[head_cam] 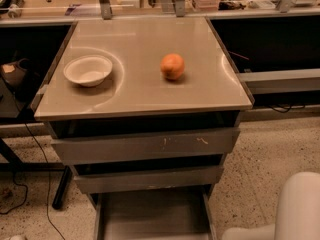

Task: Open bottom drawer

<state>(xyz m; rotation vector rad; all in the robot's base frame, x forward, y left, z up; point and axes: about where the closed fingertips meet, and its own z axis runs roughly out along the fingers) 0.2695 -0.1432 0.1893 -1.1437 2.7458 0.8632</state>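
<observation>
1. the bottom drawer (151, 215) is lowest in the cabinet (145, 96), under the middle front. its grey tray stands out toward the camera, and its front is cut off by the lower edge.
2. the gripper is out of view, so i cannot tell its state. only a white arm (300, 204) shows at lower right, beside the drawer.
3. it looks like stiff, smooth metal on slides, probably light when empty. with no handle seen, hook the front's top lip.
4. pull evenly, since a jerk could roll the orange (172, 66).
</observation>
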